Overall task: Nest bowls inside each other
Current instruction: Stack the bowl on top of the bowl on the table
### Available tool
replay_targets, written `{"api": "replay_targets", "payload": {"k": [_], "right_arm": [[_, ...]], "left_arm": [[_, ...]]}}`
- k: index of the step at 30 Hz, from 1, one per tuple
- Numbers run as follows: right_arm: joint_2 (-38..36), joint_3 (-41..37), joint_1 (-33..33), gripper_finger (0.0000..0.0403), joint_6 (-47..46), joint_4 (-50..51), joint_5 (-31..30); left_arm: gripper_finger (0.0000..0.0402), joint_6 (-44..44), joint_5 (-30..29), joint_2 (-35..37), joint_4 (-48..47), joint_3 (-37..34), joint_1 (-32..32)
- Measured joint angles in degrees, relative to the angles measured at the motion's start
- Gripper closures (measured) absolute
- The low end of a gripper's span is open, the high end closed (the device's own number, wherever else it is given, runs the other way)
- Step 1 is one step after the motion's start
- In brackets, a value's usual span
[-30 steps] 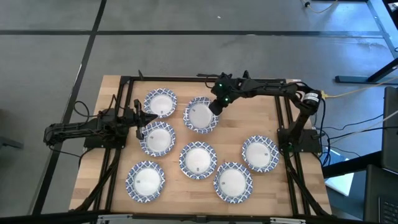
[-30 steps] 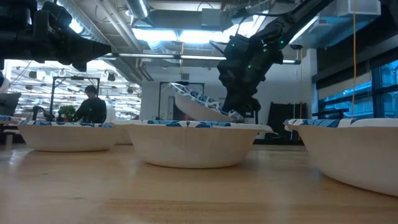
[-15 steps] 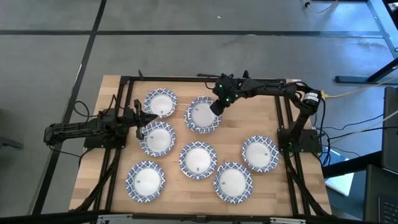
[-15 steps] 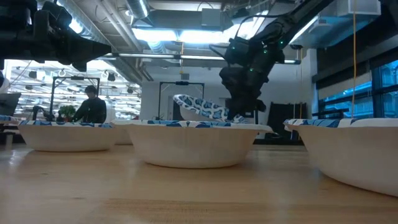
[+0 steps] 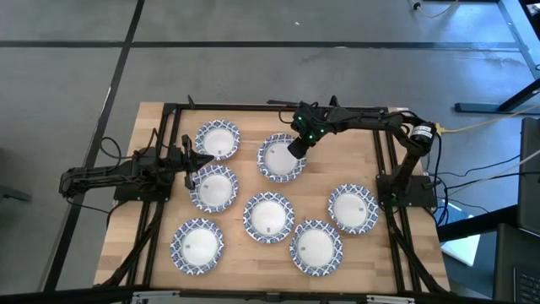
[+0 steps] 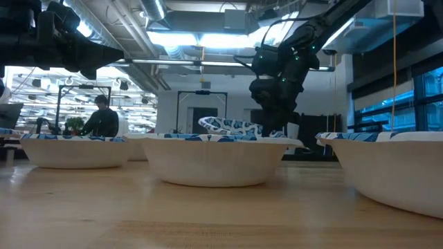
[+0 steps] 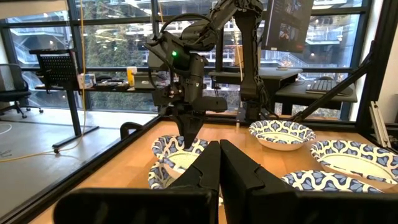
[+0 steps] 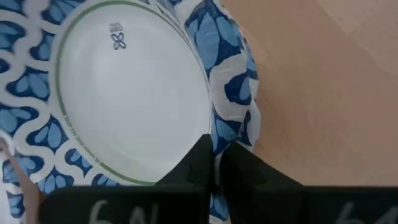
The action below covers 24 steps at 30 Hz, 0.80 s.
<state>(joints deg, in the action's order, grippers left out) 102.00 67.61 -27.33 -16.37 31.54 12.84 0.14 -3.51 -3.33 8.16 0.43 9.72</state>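
Nearest the front edge sit two blue-rimmed bowls (image 5: 197, 245) and (image 5: 315, 247), with three more in the row behind (image 5: 213, 187), (image 5: 268, 216), (image 5: 353, 208); bare wood shows at the table's (image 5: 354, 160) 2 o'clock corner. The left gripper (image 5: 191, 163) rests with fingers shut at 9 o'clock, beside the row. Past centre, the right gripper (image 5: 295, 149) pinches the rim of the held bowl (image 5: 280, 158), which lies nearly level toward 12 o'clock, with another bowl (image 5: 218, 138) at 11 o'clock. A small mark inside it is unreadable.
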Motion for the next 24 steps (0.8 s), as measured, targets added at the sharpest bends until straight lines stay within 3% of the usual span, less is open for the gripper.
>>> {"api": "replay_targets", "payload": {"k": [13, 24], "right_arm": [[-0.07, 0.0, -0.01, 0.0276, 4.03, -5.57, 2.24], [-5.71, 2.41, 0.0, 0.0267, 6.79, -12.03, 2.76]], "left_arm": [[0.0401, 0.0, 0.0, 0.02, 0.0, 0.01, 0.01], [0.0401, -0.02, 0.0, 0.01, 0.02, 0.01, 0.01]]}}
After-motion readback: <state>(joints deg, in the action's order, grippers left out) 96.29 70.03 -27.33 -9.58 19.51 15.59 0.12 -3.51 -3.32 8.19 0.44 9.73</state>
